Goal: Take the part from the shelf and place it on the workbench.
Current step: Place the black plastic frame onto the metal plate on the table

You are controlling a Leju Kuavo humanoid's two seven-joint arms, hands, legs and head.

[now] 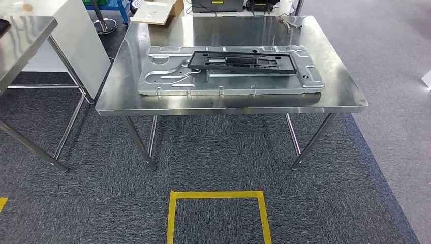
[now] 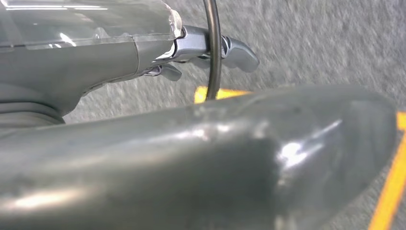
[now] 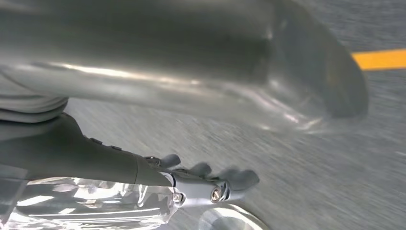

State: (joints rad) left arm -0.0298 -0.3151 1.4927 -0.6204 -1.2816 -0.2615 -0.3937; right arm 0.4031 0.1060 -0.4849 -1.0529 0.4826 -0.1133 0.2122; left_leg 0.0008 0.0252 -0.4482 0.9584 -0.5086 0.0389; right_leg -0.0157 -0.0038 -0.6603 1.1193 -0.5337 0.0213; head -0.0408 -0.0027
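A steel workbench [image 1: 338,94] stands ahead of me in the head view. On it lies a large silver stamped metal plate [image 1: 167,81], and a long black plastic part [image 1: 243,62] rests flat on top of that plate. My left hand [image 2: 143,124] hangs over the grey carpet, its thick thumb apart from the fingers [image 2: 230,48], holding nothing. My right hand [image 3: 143,91] also hangs above the carpet with its fingers [image 3: 215,179] apart from the thumb and nothing in it.
A second steel table [image 1: 25,35] stands at the left, with a white panel [image 1: 86,40] beside it. A cardboard box [image 1: 157,11] sits beyond the workbench. A yellow tape square [image 1: 217,195] marks the carpet in front of the bench. A small metal item [image 1: 288,21] lies at the bench's far edge.
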